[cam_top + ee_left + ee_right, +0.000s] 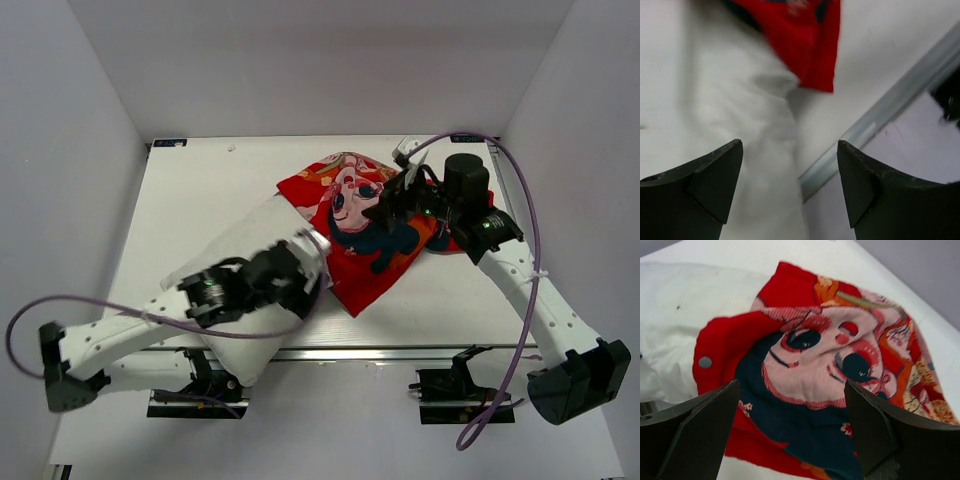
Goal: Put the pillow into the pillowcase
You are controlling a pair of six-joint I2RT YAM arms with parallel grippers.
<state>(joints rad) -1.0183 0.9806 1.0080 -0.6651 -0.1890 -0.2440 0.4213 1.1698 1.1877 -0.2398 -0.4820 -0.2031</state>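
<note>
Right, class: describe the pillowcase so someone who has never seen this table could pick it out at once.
Start at the white table. Right of centre lies the pillowcase, crumpled cloth meeting the plump pillow. The pillow is plain white; the pillowcase alone is bright red with a cartoon child's face.

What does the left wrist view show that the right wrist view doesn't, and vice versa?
Only left wrist: a metal edge rail, beside a plain red corner of the pillowcase. Only right wrist: the printed face and a snap button on the pillowcase. Both: the white pillow, the pillowcase, and an open pincer: left pincer, right pincer.
</note>
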